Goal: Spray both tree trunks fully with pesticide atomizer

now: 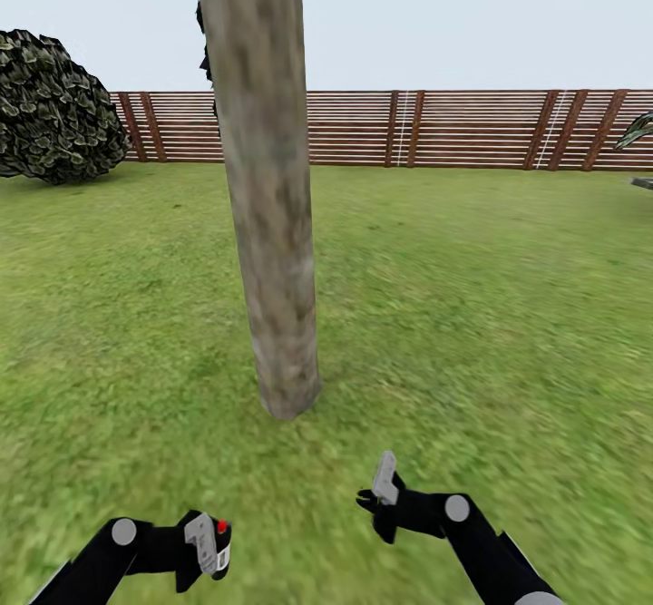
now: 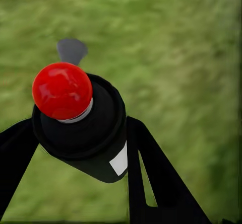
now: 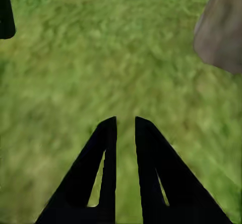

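Green lawn (image 1: 508,315) across most of head view; slatted fence (image 1: 472,129) along upper edge, round dark bush (image 1: 54,106) upper left. Thick mottled tree trunk (image 1: 268,188) centre-left, base meeting grass above both arms. Trunk base also in upper right corner of right wrist view (image 3: 222,27). Right gripper (image 1: 383,489) lower centre, empty, fingers nearly together. Left gripper (image 1: 210,546) lower left, clamped on pesticide atomizer (image 2: 83,123); red cap and dark body clear in left wrist view.
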